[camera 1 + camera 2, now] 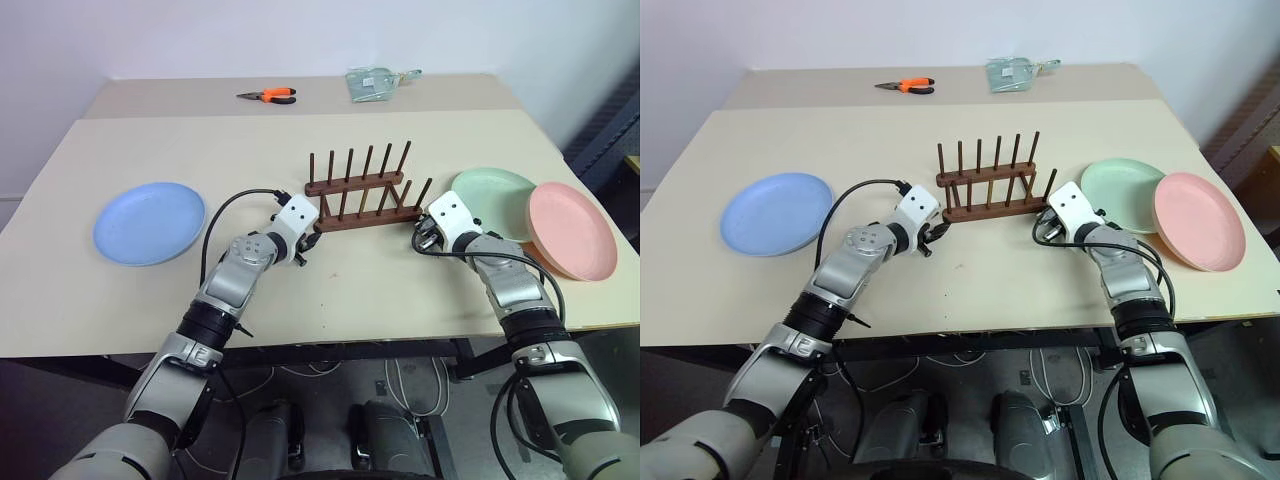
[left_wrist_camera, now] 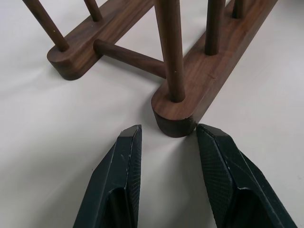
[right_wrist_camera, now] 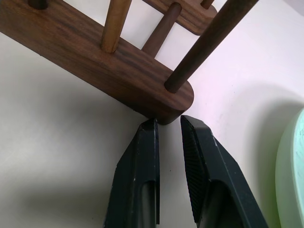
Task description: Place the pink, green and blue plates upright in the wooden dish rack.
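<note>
Rack (image 1: 362, 190): between my two grippers; stiff wood, likely light, may skid; take by a rail end.
Left fingers (image 2: 118, 190): spread, at one rail end, pinching nothing.
Right fingers (image 3: 142, 175): nearly together, empty, at the other end.
Green plate (image 1: 495, 200), pink plate (image 1: 572, 228): just beyond right fingers, overlapping, flat.
Blue plate (image 1: 150, 222): well outside left fingers.
Plates: rigid, smooth; grip rims.

A dark brown wooden dish rack (image 1: 362, 195) with thin pegs was seen, its grain streaked darker along the rails, and one peg (image 3: 115, 21) was lighter, honey-toned. To the rack's left a round light blue plate (image 1: 149, 222) was shown; to its right, a pale mint green plate (image 1: 490, 196) and a salmon pink plate (image 1: 571, 229). Beyond the rack, orange-handled pliers (image 1: 268, 96) were noted. The table top (image 1: 180, 150) was plain beige. Black, finely cross-hatched fingers (image 2: 114, 180) were seen at the rack's ends.
</note>
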`<move>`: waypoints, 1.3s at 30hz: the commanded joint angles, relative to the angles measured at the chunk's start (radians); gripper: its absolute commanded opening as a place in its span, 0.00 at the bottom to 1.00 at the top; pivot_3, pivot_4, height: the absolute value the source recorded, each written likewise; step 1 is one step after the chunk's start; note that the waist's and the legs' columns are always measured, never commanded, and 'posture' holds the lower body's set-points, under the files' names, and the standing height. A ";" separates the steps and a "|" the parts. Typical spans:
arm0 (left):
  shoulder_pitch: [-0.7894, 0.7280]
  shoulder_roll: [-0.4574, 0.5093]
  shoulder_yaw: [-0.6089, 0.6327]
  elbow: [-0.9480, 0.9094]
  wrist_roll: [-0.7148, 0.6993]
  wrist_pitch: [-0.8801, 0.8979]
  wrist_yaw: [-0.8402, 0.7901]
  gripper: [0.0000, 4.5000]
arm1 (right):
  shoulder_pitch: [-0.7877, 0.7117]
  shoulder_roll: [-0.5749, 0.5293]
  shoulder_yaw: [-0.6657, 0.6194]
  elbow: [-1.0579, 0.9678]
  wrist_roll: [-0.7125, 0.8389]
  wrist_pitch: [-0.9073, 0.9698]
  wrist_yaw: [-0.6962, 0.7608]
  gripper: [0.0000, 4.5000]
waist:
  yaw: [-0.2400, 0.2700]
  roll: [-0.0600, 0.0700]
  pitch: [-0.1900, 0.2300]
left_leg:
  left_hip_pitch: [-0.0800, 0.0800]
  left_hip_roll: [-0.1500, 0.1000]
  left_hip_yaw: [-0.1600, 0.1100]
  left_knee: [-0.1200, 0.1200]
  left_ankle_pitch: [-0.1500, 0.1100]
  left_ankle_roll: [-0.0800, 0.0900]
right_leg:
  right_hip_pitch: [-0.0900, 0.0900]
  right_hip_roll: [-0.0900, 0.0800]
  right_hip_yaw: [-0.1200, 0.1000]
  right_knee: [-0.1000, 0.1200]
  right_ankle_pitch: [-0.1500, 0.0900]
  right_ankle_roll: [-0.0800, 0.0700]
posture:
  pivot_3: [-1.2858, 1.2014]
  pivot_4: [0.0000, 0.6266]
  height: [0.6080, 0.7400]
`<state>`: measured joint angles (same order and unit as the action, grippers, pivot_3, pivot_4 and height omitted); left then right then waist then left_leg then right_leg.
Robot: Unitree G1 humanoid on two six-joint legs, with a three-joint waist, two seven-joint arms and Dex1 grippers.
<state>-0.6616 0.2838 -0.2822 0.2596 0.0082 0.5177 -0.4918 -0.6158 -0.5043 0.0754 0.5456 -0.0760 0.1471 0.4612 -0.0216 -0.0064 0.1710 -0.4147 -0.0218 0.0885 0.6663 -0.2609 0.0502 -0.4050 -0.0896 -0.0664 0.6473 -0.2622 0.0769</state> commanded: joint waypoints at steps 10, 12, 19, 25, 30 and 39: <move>-0.022 -0.048 -0.002 0.009 -0.017 0.106 -0.054 0.41 | -0.016 0.015 -0.002 -0.014 -0.007 -0.003 0.001 0.17 | 0.010 0.000 0.000 | 0.000 0.000 0.000 -0.001 0.000 -0.001 | 0.001 0.000 0.000 -0.001 0.000 0.000 | 0.52 0.24 1.00; -0.057 -0.071 0.014 0.098 0.014 0.068 0.008 0.41 | -0.025 0.022 -0.001 -0.007 -0.007 -0.004 -0.001 0.17 | 0.011 0.000 0.000 | 0.001 0.000 0.000 -0.001 0.000 -0.001 | 0.001 0.000 0.000 -0.001 0.000 0.000 | 0.52 0.24 1.00; -0.110 -0.092 0.050 0.238 0.029 -0.008 0.075 0.41 | -0.034 0.033 -0.002 0.002 -0.014 -0.006 -0.005 0.17 | 0.006 0.000 0.000 | 0.001 0.000 0.000 -0.001 0.000 -0.001 | 0.001 0.000 0.000 0.000 0.000 0.000 | 0.52 0.24 1.00; -0.029 -0.035 0.047 0.076 0.001 0.044 0.003 0.41 | 0.025 -0.011 -0.017 -0.110 -0.002 0.020 0.039 0.17 | 0.003 0.000 0.000 | 0.001 0.000 0.000 -0.001 0.000 -0.001 | 0.000 0.000 0.000 0.000 0.000 0.000 | 0.52 0.24 1.00; 0.134 0.083 0.238 -0.293 -0.196 0.186 -0.113 0.61 | 0.179 -0.125 -0.072 -0.426 0.145 0.076 0.263 0.44 | 0.002 0.002 0.001 | 0.000 0.001 0.000 -0.004 0.000 -0.001 | -0.001 0.000 0.000 -0.002 0.000 0.000 | 0.52 0.24 1.00; 0.114 0.212 0.700 -0.346 -0.247 0.283 0.202 1.00 | 0.245 -0.207 -0.100 -0.785 0.374 0.249 0.451 0.99 | 0.009 0.001 0.002 | -0.001 0.001 -0.002 -0.004 -0.002 0.000 | -0.002 -0.001 0.000 -0.003 0.000 0.000 | 0.52 0.24 1.00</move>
<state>-0.5601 0.4880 0.3919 -0.0812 -0.2468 0.7969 -0.3204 -0.3579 -0.7010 -0.0157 -0.1980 0.2727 0.3878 0.9009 -0.0123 -0.0054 0.1735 -0.4161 -0.0213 0.0874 0.6627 -0.2623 0.0502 -0.4073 -0.0903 -0.0664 0.6443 -0.2623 0.0766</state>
